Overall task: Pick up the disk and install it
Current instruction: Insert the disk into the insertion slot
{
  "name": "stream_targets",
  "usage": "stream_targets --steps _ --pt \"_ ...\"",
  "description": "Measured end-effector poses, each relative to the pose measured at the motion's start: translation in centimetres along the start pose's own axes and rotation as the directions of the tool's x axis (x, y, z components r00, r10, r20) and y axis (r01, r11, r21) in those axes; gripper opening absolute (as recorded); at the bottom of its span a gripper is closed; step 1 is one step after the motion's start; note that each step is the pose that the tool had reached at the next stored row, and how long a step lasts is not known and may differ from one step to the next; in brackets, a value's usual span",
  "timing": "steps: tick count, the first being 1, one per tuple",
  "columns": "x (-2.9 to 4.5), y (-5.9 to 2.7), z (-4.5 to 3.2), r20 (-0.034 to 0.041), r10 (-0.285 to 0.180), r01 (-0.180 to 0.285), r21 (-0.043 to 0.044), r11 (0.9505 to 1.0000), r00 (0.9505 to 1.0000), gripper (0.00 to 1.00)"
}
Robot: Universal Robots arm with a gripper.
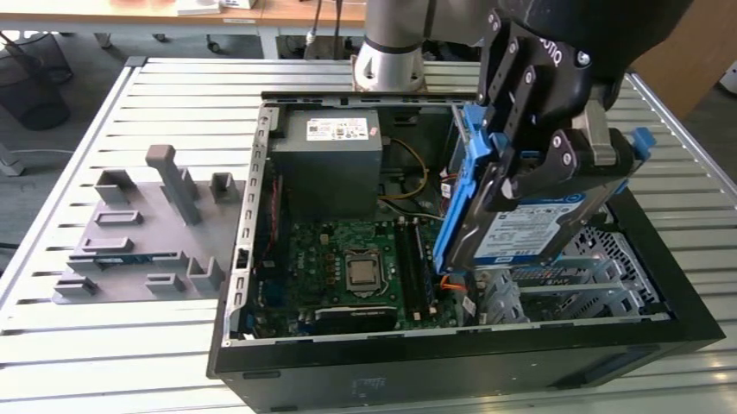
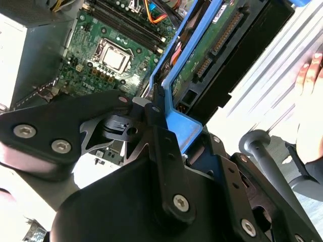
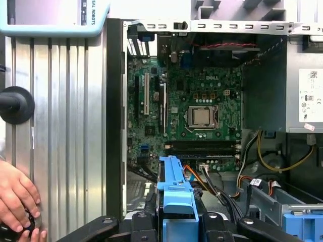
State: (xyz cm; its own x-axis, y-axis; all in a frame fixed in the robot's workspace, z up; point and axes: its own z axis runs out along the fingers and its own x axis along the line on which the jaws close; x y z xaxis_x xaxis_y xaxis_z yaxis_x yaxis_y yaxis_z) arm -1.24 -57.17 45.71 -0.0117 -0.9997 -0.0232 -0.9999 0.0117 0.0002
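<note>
White lettering stands on the motherboard (image 3: pixel 204 76), and dark print on the pale blue-edged device (image 3: pixel 50 30). The disk (image 1: pixel 524 229) and the power supply (image 1: pixel 328 168) bear white labels with print too fine to read.

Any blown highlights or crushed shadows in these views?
Second wrist view: power supply and table slats wash out to white. Exterior view: even light, no glare on the disk, but the gripper holding it goes near black. First wrist view: motherboard evenly lit, table slats bright but not clipped.
</note>
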Motion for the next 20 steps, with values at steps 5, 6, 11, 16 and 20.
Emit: stream_targets --steps 5,6,11,16,20 --pt "0.07 -1.32 0.27 -0.0001 0.000 0.000 0.0000 1.0000 1.0000 0.36" --pt "0.08 -1.61 0.31 -0.0001 0.000 0.000 -0.0001 1.0000 1.0000 0.36" --pt "0.07 -3.34 0.43 -0.0003 0.000 0.000 -0.0008 1.0000 1.0000 0.36" --pt "0.06 -3.85 0.44 -0.0001 0.000 0.000 -0.0010 1.0000 1.0000 0.36" --pt "0.05 -4.83 0.48 -0.0001 0.000 0.000 -0.0009 1.0000 1.0000 0.36"
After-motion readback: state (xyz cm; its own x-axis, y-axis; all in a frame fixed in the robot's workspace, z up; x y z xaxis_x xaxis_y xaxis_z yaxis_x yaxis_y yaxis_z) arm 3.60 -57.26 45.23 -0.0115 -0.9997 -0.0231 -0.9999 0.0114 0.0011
